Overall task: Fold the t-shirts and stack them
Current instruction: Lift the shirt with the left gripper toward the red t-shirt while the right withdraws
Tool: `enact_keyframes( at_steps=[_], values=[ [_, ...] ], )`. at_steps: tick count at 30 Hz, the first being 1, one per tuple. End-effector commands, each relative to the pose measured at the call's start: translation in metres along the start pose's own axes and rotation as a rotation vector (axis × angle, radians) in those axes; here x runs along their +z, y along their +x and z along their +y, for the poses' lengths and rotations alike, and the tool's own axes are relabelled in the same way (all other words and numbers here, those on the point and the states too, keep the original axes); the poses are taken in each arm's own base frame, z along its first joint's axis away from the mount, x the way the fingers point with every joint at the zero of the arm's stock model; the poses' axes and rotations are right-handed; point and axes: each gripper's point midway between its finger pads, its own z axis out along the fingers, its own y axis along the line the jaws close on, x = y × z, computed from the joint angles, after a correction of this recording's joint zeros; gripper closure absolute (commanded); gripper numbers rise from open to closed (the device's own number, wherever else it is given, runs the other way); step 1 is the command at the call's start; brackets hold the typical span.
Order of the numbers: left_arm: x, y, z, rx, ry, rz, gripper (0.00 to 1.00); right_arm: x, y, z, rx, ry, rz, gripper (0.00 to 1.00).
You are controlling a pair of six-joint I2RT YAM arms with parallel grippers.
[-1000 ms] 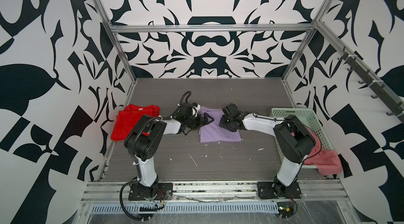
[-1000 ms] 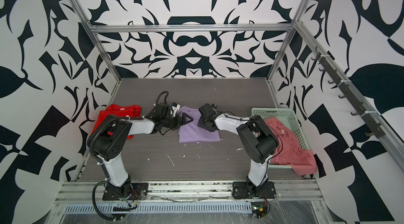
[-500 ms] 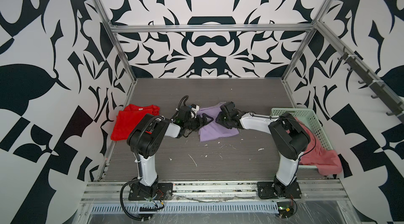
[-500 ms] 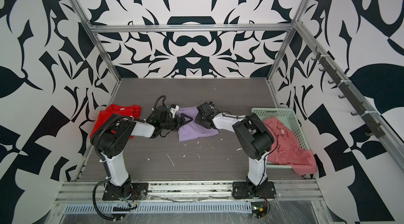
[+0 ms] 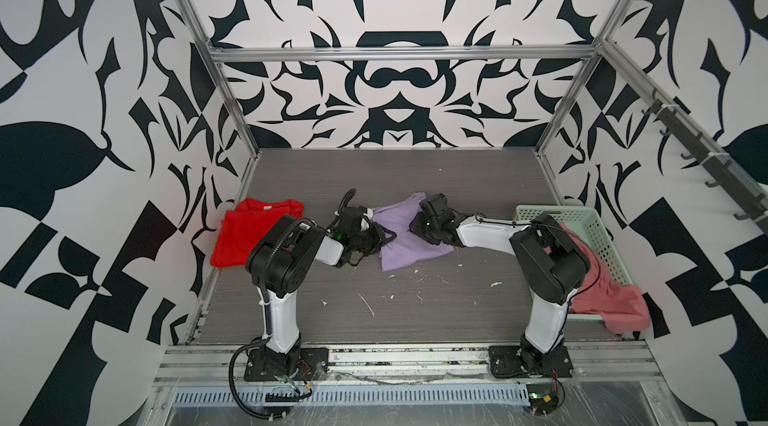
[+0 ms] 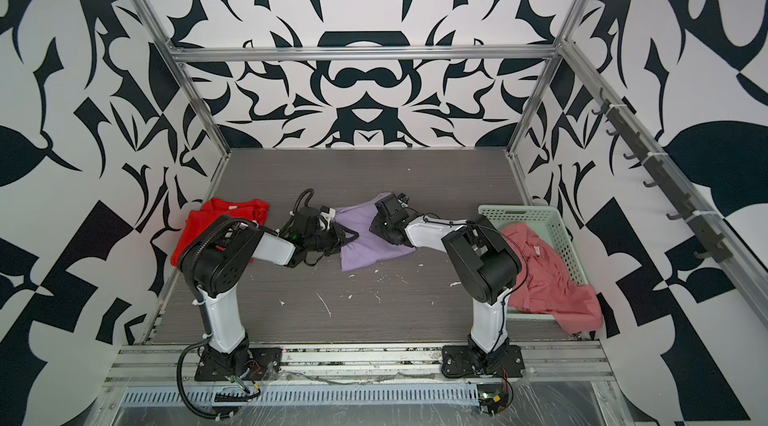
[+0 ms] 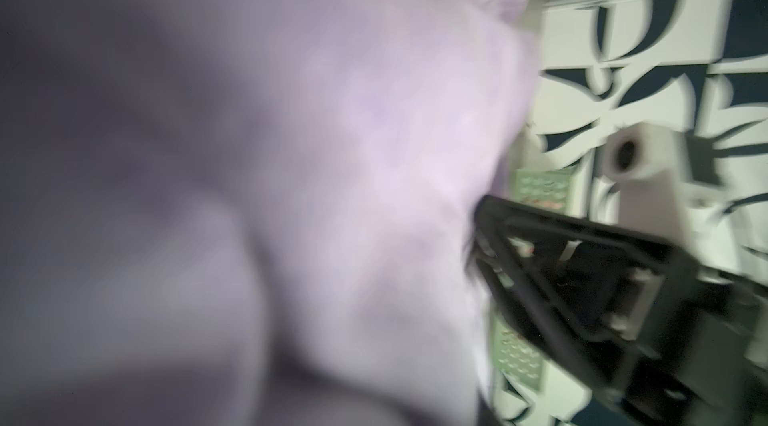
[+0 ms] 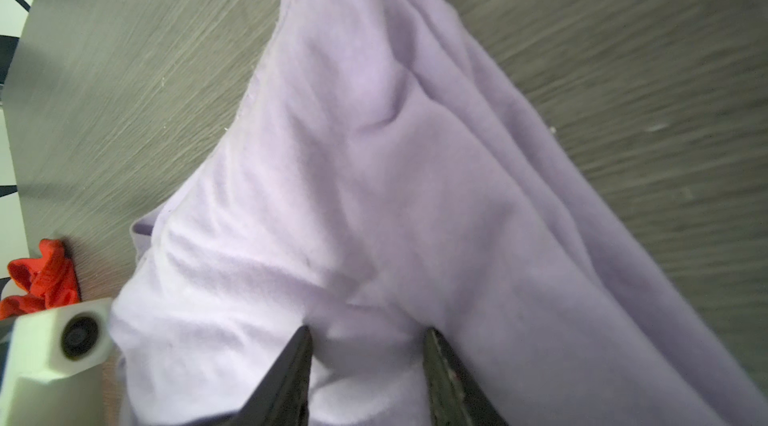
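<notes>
The lilac t-shirt (image 5: 405,247) (image 6: 365,251) lies mid-table, its back part drawn up into a ridge. My right gripper (image 5: 415,225) (image 6: 376,227) (image 8: 368,334) is part open around a thick bunch of this cloth (image 8: 374,153), which runs taut away from the fingers. My left gripper (image 5: 384,234) (image 6: 347,236) is at the shirt's left edge. In the left wrist view blurred lilac cloth (image 7: 332,153) fills most of the picture. A red t-shirt (image 5: 241,236) (image 6: 199,232) lies at far left. A salmon t-shirt (image 5: 606,299) (image 6: 544,274) hangs over the basket.
A pale green perforated basket (image 5: 598,232) (image 6: 557,228) stands against the right wall behind the right arm. White scraps speckle the grey tabletop (image 5: 374,307) in front of the shirt. Patterned walls close in on three sides. The two grippers are close together.
The right gripper has moved back and to the left, pulling the lilac shirt's right side with it. The shirt, flat before, is now skewed and ridged. The left gripper stays at its left edge.
</notes>
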Motion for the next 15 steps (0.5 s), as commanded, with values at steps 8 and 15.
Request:
enact_keyframes(
  at_steps=[8, 15],
  values=[
    [-0.049, -0.009, -0.005, 0.245, -0.377, 0.057, 1.0, -0.05, 0.008, 0.035, -0.128, -0.074, 0.098, 0.49],
    [-0.115, -0.034, -0.005, 0.493, -0.806, 0.172, 1.0, -0.115, -0.054, 0.071, -0.165, -0.179, -0.066, 0.46]
  ],
)
